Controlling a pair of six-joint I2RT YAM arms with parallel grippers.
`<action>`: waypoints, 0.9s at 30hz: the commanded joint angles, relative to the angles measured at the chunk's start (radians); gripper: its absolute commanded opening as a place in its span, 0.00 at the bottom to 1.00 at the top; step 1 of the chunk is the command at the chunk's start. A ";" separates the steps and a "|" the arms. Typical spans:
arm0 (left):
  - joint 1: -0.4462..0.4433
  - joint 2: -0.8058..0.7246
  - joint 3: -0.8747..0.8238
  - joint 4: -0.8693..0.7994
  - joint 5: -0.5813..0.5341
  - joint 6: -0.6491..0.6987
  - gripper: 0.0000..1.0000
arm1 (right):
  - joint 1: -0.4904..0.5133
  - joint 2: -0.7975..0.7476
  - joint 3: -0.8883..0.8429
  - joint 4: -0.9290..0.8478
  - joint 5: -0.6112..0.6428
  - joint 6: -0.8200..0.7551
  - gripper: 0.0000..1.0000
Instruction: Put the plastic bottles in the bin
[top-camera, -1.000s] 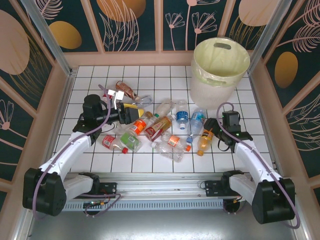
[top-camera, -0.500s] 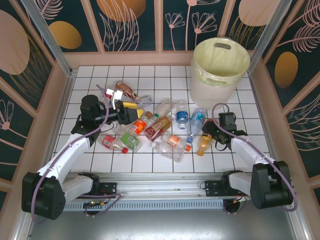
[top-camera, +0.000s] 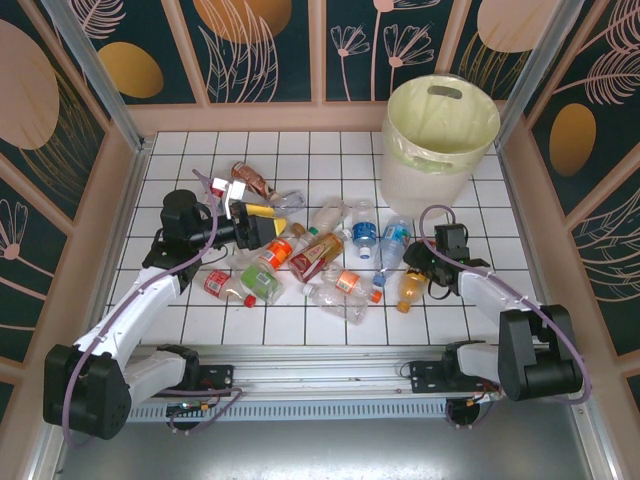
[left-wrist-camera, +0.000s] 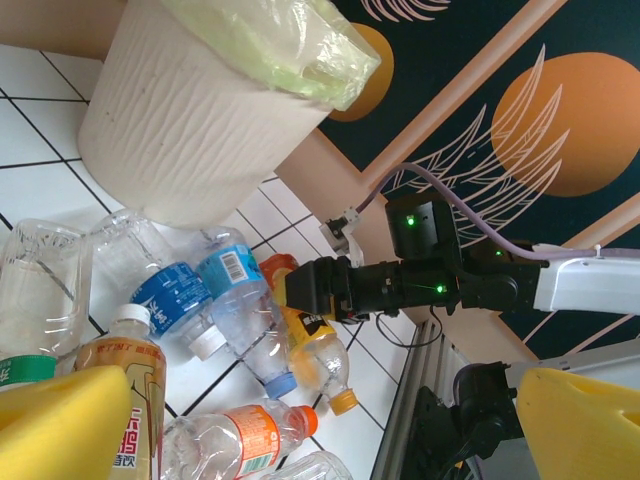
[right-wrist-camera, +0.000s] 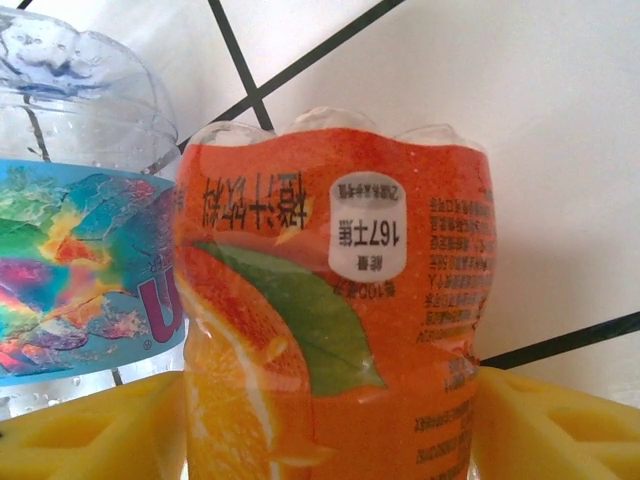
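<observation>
Before the bin (top-camera: 420, 185), the bottles (top-camera: 322, 252) all lie unbinned. Right end effector (top-camera: 413, 262) straddles an orange bottle (right-wrist-camera: 330, 330), clamp unclear; left end effector (top-camera: 268, 226) gapes wide.

The left arm (top-camera: 135, 305) and right arm (top-camera: 500, 300) each comprise white link shells, black joint housings and bases, a lilac cable (left-wrist-camera: 420, 171) routed externally, and yellow finger pads (left-wrist-camera: 60, 425).

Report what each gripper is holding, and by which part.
Right gripper: jaws straddle, not yet gripping, the orange bottle across its labelled body, near the base; it lies on the table. Left gripper: jaws open, nothing held.
</observation>
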 joint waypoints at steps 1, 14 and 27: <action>-0.005 -0.016 -0.007 0.022 0.010 -0.001 0.99 | -0.002 -0.032 -0.001 -0.009 0.033 -0.012 0.74; -0.006 -0.012 -0.002 0.009 -0.010 0.000 0.99 | 0.009 -0.138 0.038 -0.108 0.081 -0.034 0.74; -0.007 -0.042 0.001 -0.007 -0.066 -0.013 0.99 | 0.171 -0.157 0.210 -0.124 0.099 -0.051 0.76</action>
